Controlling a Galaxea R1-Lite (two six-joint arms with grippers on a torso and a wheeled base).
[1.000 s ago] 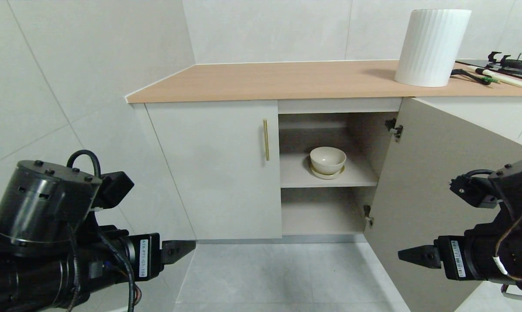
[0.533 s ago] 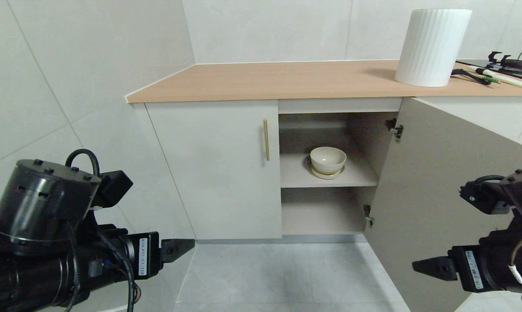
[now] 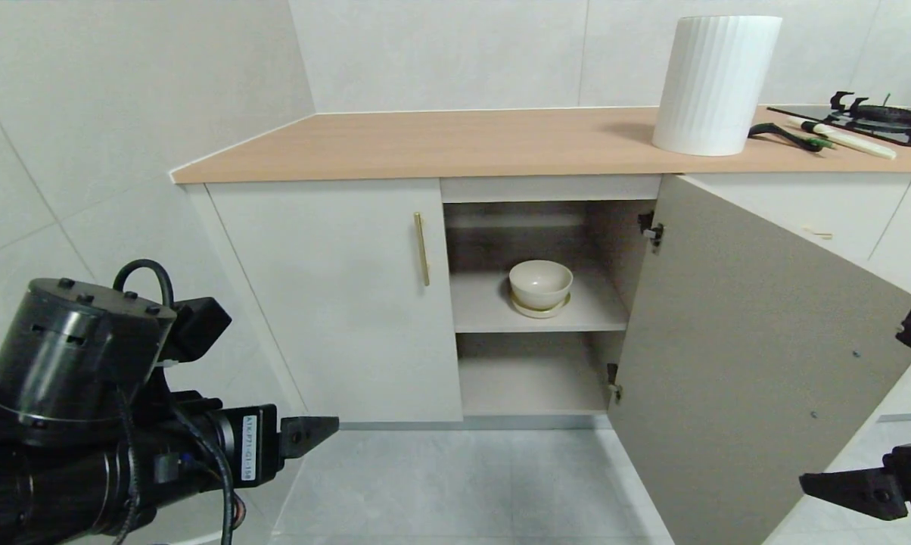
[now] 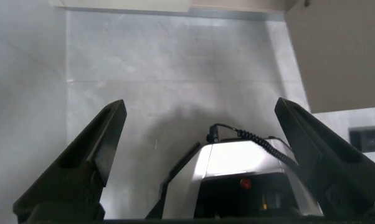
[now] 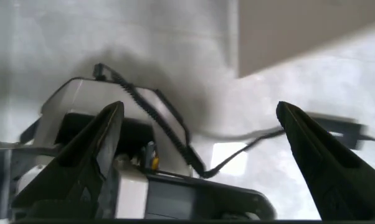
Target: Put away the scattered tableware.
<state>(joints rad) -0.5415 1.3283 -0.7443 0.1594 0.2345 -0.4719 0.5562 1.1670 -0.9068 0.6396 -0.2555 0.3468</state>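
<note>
A cream bowl (image 3: pixel 540 281) sits on a small cream plate (image 3: pixel 539 307) on the upper shelf (image 3: pixel 486 306) of the open cabinet. My left gripper (image 3: pixel 321 431) hangs low at the left, well in front of the cabinet and above the floor. In the left wrist view this gripper (image 4: pixel 200 155) is open, with only floor and the robot's base between its fingers. My right gripper (image 3: pixel 830 483) is low at the right, outside the open door (image 3: pixel 728 341). In the right wrist view it (image 5: pixel 200 155) is open and holds nothing.
The left cabinet door (image 3: pixel 334 295) is shut, with a brass handle (image 3: pixel 422 248). A tall white ribbed cylinder (image 3: pixel 716 83) stands on the wooden countertop (image 3: pixel 440 144). Utensils (image 3: pixel 841 138) and a stove (image 3: pixel 875 113) lie at the far right. Grey floor tiles (image 3: pixel 463 484) spread before the cabinet.
I have moved to the right, shifting the whole picture to the left. My right arm has moved farther right in the view. The bowl and plate have stayed in place.
</note>
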